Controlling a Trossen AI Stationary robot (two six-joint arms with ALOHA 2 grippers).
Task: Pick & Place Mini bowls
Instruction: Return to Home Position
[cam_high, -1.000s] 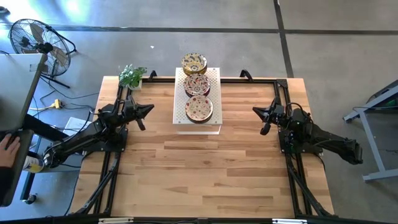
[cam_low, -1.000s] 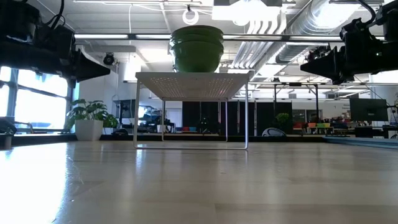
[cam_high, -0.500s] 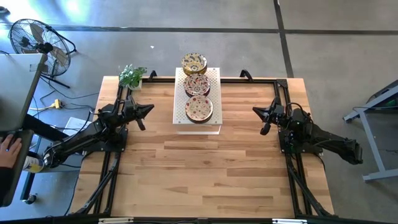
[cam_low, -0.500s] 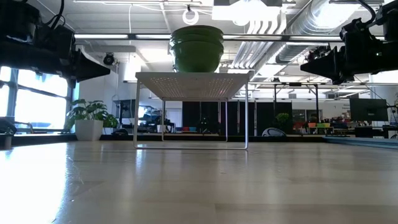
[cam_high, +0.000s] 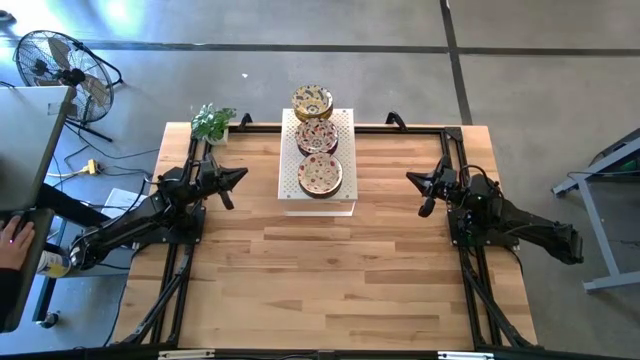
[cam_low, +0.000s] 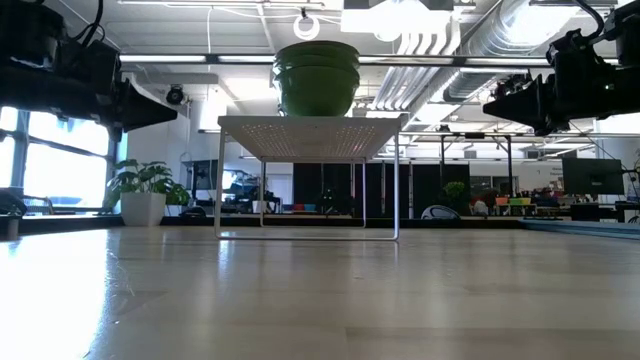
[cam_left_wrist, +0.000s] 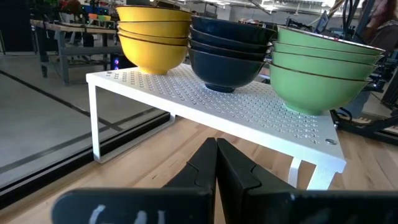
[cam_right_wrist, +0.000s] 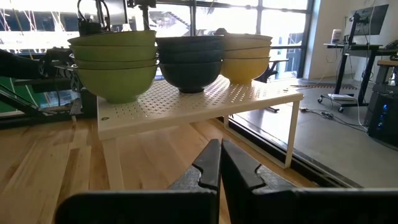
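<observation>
Three stacks of mini bowls stand in a row on a white perforated stand (cam_high: 316, 200) at the table's far middle. From above their insides are floral-speckled: near stack (cam_high: 320, 175) cream, middle stack (cam_high: 317, 137) cream, far stack (cam_high: 312, 101) yellow. From the side the stacks are green (cam_left_wrist: 323, 78), dark blue (cam_left_wrist: 229, 53) and yellow (cam_left_wrist: 154, 38). My left gripper (cam_high: 240, 176) hovers shut to the left of the stand, above the table. My right gripper (cam_high: 412, 178) hovers shut to its right. Both point at the stand.
A small potted plant (cam_high: 212, 122) sits at the far left corner of the table. A black frame rail (cam_high: 420, 128) runs along the far edge and both sides. Bare wood (cam_high: 320, 280) stretches from the stand to the near edge. A person's hand (cam_high: 12, 240) shows off the table's left.
</observation>
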